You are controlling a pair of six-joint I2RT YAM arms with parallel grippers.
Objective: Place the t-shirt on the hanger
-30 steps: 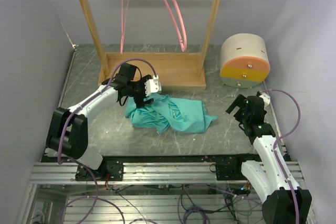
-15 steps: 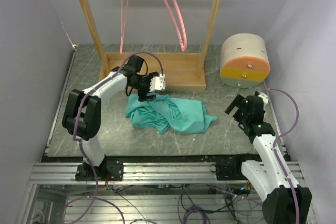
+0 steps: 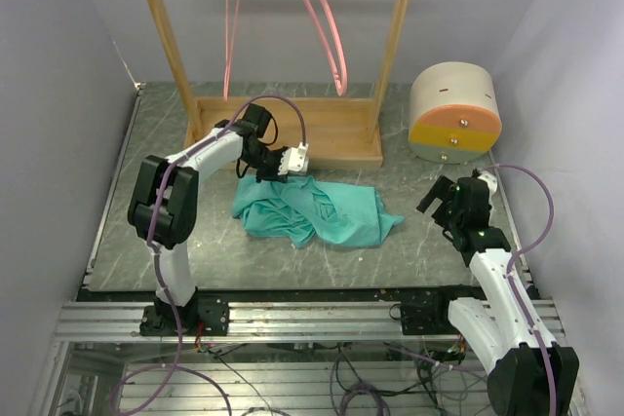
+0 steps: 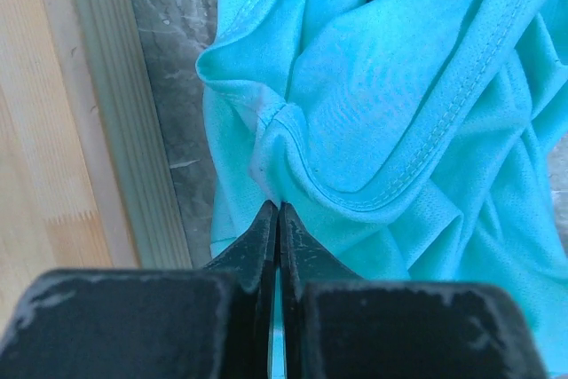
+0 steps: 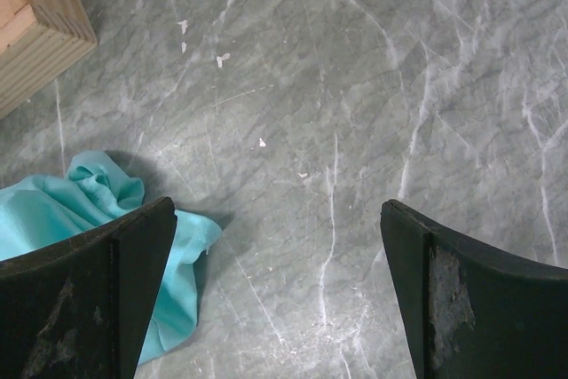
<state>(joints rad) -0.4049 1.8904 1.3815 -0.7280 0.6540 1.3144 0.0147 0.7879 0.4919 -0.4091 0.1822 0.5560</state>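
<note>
Grey worktop point(image 3: 409, 250): left claw point(image 4: 279, 208) pinched shut on t-shirt point(image 4: 399, 130) fold at its tips. Lift slowly; confirm you carry cloth. Right claw point(image 5: 277, 219) spread wide.

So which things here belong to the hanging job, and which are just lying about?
Job:
- t-shirt
- hanger, or its twin
- rack
- left gripper, shut on the t-shirt's edge

Lying about:
- round box
- right gripper, open, holding nothing
</note>
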